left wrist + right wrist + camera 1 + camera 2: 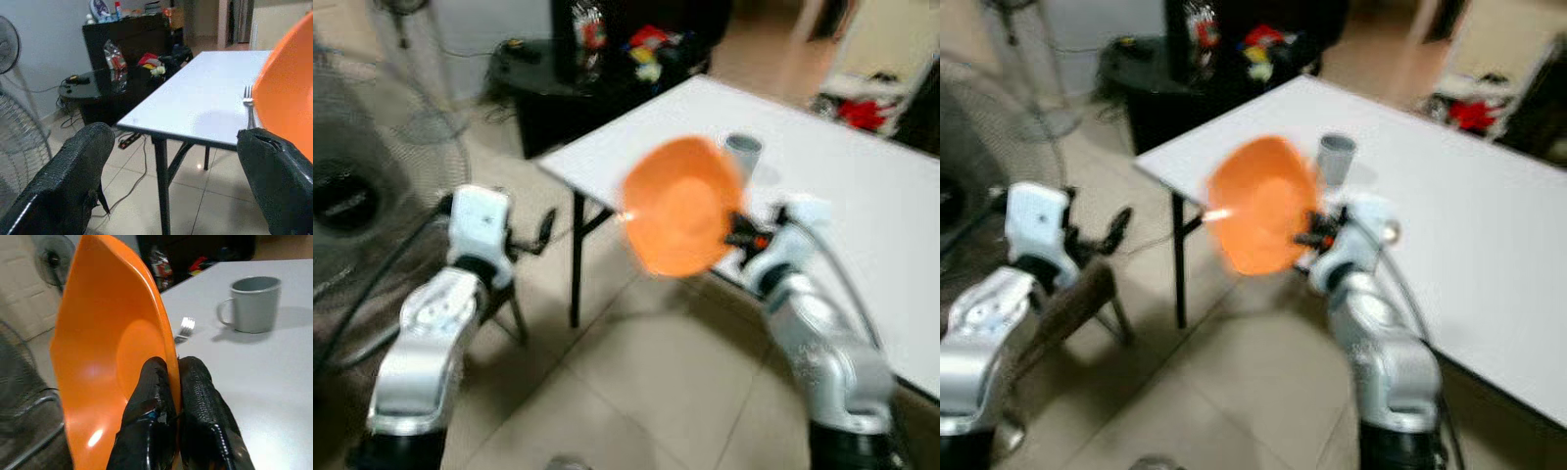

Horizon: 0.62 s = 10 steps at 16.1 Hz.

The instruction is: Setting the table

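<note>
Right gripper (171, 396) pinching rim of orange bowl (102, 357); bowl carried on edge, in air off bench (862, 196) near edge, likely for placing. Mug (254, 303), fork (183, 328) near bench corner. Left gripper (171, 181) spread, empty.

Motion-blurred head views, sharper wrist views; soft indoor light, glare on orange plate (105, 362).

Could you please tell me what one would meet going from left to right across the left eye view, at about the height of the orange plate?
Standing fan → left gripper → table leg → orange plate → right gripper → white table.
</note>
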### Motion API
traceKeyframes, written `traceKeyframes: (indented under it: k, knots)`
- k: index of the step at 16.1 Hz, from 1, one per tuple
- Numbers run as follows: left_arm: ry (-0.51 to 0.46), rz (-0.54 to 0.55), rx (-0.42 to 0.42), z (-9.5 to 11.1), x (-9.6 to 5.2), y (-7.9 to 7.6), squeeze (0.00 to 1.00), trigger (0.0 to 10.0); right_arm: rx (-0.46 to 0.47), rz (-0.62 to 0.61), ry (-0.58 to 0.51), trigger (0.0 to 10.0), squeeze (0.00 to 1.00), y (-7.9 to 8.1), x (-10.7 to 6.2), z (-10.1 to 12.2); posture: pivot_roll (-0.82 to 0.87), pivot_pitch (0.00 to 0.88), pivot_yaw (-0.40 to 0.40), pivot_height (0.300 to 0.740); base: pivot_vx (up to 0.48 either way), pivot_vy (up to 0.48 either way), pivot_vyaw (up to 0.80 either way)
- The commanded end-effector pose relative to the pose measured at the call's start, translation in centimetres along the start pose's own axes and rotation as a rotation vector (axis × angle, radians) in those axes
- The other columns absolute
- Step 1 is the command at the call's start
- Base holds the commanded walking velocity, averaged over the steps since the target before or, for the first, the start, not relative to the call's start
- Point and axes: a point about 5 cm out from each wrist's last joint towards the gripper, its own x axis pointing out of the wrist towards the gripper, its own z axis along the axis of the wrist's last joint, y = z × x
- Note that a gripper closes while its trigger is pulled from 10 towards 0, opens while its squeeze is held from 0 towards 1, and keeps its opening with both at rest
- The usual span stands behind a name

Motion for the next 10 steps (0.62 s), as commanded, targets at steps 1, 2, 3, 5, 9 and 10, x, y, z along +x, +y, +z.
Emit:
traceKeyframes:
  k: [1, 2, 3, 5, 9, 10]
  knots:
    - [-0.023, -0.037, 0.000, 0.47, 0.05, -0.72, 0.00, 10.0, -0.015, -0.032, -0.058, 10.0, 0.00, -0.70, -0.04, 1.25, 0.16, 0.000, -0.033, 0.740, 0.315, 0.000, 0.00]
    - [-0.006, -0.023, 0.004, -0.02, -0.12, -0.44, 0.00, 10.0, -0.023, -0.044, -0.052, 10.0, 0.00, -0.79, 0.12, 1.18, 0.15, 0.000, -0.029, 0.740, 0.311, 0.000, 0.00]
    - [0.000, -0.017, 0.006, -0.12, -0.11, -0.41, 0.00, 10.0, -0.019, -0.044, -0.051, 10.0, 0.00, -0.84, 0.14, 1.25, 0.16, 0.000, -0.028, 0.740, 0.307, 0.000, 0.00]
    - [-0.017, -0.046, 0.005, 0.32, -0.11, -0.77, 0.00, 10.0, 0.006, -0.029, -0.036, 10.0, 0.00, -0.80, 0.09, 1.27, 0.16, 0.000, -0.035, 0.740, 0.304, 0.000, 0.00]
    - [-0.025, -0.051, 0.002, 0.32, -0.02, -0.84, 0.00, 10.0, -0.010, -0.001, -0.053, 10.0, 0.00, -0.68, 0.20, 1.70, 0.15, 0.000, -0.031, 0.740, 0.306, 0.000, 0.00]
    - [-0.021, -0.045, 0.002, 0.19, -0.03, -0.76, 0.00, 10.0, -0.014, -0.001, -0.053, 10.0, 0.00, -0.68, 0.23, 1.65, 0.15, 0.000, -0.031, 0.740, 0.304, 0.000, 0.00]
